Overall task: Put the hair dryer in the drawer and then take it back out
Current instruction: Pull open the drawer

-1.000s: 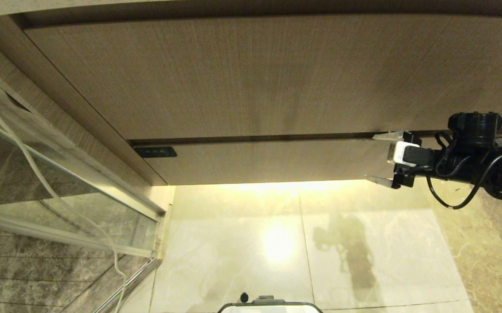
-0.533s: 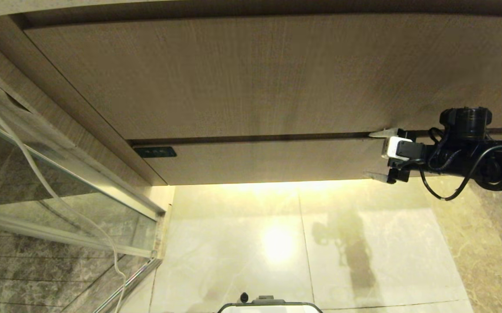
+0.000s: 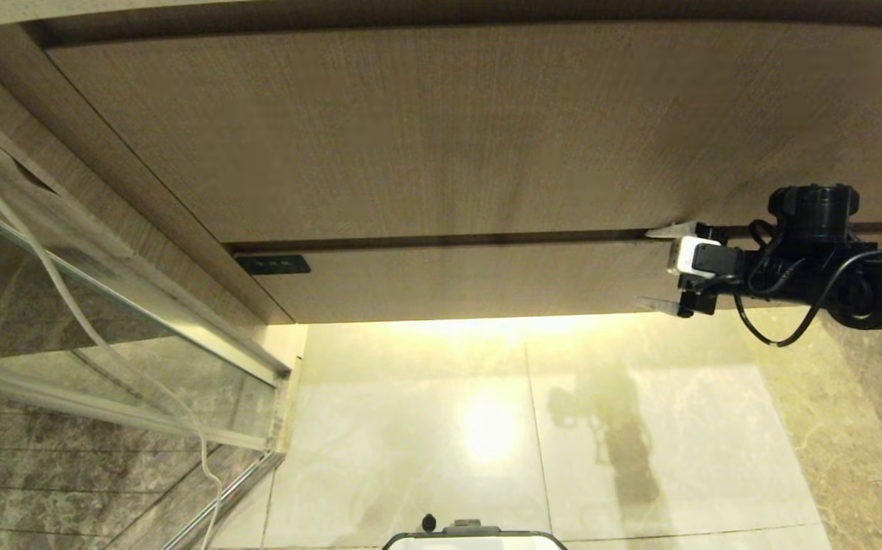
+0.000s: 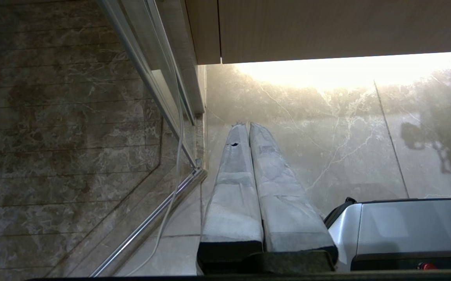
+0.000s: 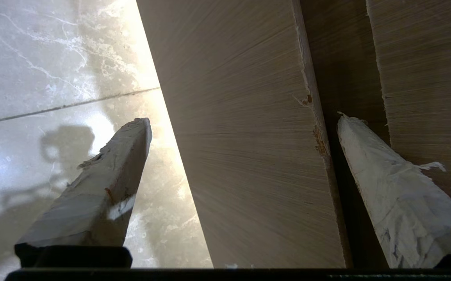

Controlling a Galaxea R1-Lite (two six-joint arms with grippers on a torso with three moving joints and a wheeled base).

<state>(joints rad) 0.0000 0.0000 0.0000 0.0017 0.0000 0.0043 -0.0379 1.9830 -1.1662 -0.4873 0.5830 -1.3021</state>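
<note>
Edging leftward since a second ago, the right gripper [image 3: 658, 269] straddles the closed drawer [image 3: 471, 283], fingers spread wide, one in the gap above. If that finger slips out, the pull could fail. The hair dryer is nowhere visible. The drawer's black label [image 3: 273, 264] is unreadable. The left gripper [image 4: 248, 132] hangs together, parked.

Your right gripper [image 3: 658, 269] at the drawer [image 3: 471, 284] front's right end, fingers straddling it, taller panel [image 3: 441, 130] above, floor [image 3: 532, 428] below, glass partition [image 3: 105, 305] left.
</note>
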